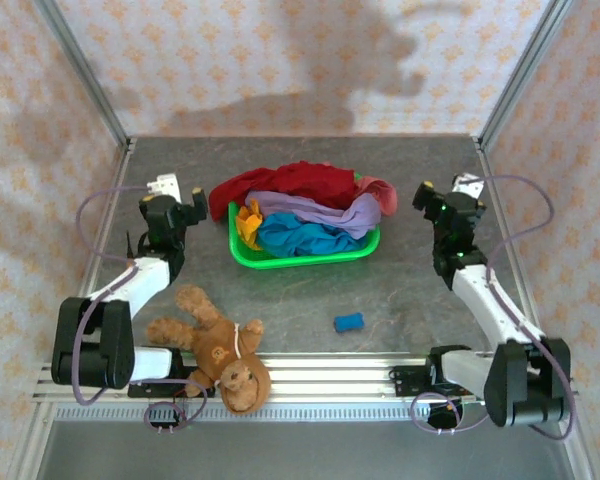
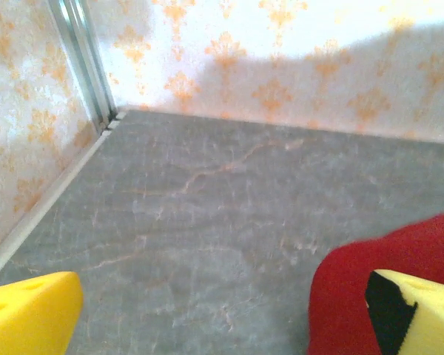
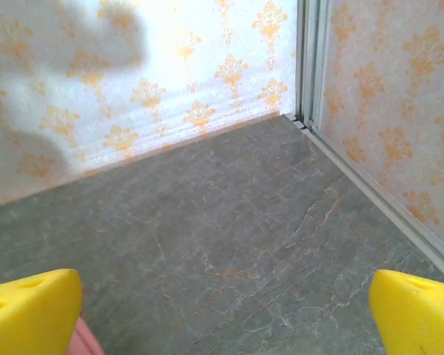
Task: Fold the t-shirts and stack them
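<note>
The t-shirts lie in a loose heap in the green basket (image 1: 300, 261) at mid-table. A dark red one (image 1: 300, 180) is on top at the back, then lavender (image 1: 310, 210), teal blue (image 1: 295, 238), orange-yellow (image 1: 247, 225) on the left and salmon pink (image 1: 382, 195) on the right. My left gripper (image 1: 175, 200) (image 2: 222, 314) hangs open just left of the heap, nothing between its yellow fingers (image 2: 29, 314); the dark red shirt's edge (image 2: 355, 288) shows beside the right finger. My right gripper (image 1: 445, 198) (image 3: 226, 314) stands open to the right of the basket, over bare table.
A brown teddy bear (image 1: 220, 350) lies at the near edge by the left arm's base. A small blue object (image 1: 348, 322) sits in front of the basket. Patterned walls and metal corner posts (image 2: 85, 59) (image 3: 309, 59) close the table on three sides.
</note>
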